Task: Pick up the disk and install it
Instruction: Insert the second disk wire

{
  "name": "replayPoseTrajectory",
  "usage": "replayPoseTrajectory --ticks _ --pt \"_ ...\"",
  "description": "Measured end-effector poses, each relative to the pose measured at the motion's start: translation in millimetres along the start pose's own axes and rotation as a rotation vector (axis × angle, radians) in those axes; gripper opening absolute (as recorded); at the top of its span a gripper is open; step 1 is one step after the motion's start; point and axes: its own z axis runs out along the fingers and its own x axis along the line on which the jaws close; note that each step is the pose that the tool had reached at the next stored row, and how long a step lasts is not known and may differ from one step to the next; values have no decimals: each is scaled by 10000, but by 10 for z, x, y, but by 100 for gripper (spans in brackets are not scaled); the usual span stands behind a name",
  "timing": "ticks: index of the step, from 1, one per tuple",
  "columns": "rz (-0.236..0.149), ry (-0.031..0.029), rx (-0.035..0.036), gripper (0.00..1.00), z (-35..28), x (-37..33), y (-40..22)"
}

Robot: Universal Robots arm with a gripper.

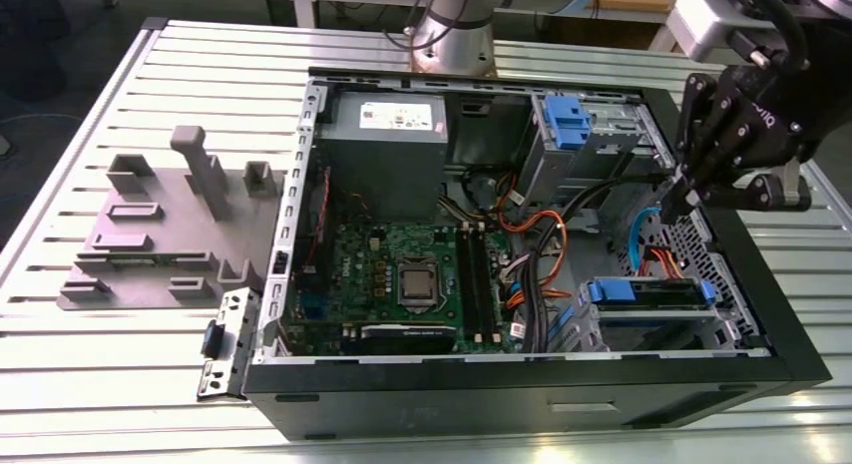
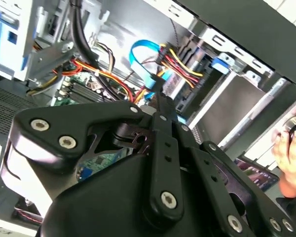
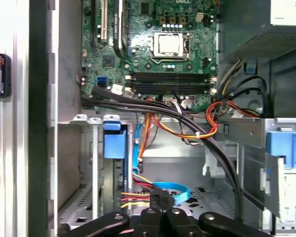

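Exterior view shows the pincer (image 1: 681, 207) at the open computer case's (image 1: 533, 399) rim on that view's right, fingers drawn together on nothing. Just below it, the disk (image 1: 648, 292) in its blue bracket already sits in the drive cage (image 1: 652, 329) inside the case. Orange and black cables (image 1: 560, 230) run close beside; a descending pincer could snag them, I judge.

The black gripper (image 2: 160, 106) hangs above the rim of the open computer case, just beside the red-and-yellow power cables (image 2: 180, 64) and blue ribbon cable (image 2: 140, 49).
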Motion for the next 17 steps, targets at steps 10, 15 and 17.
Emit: replayPoseTrajectory --ticks 10,15,17 --pt "1 148 1 17 52 -134 -2" --pt "0 248 2 24 89 -178 -2" --pt "0 325 4 24 105 -189 -2"
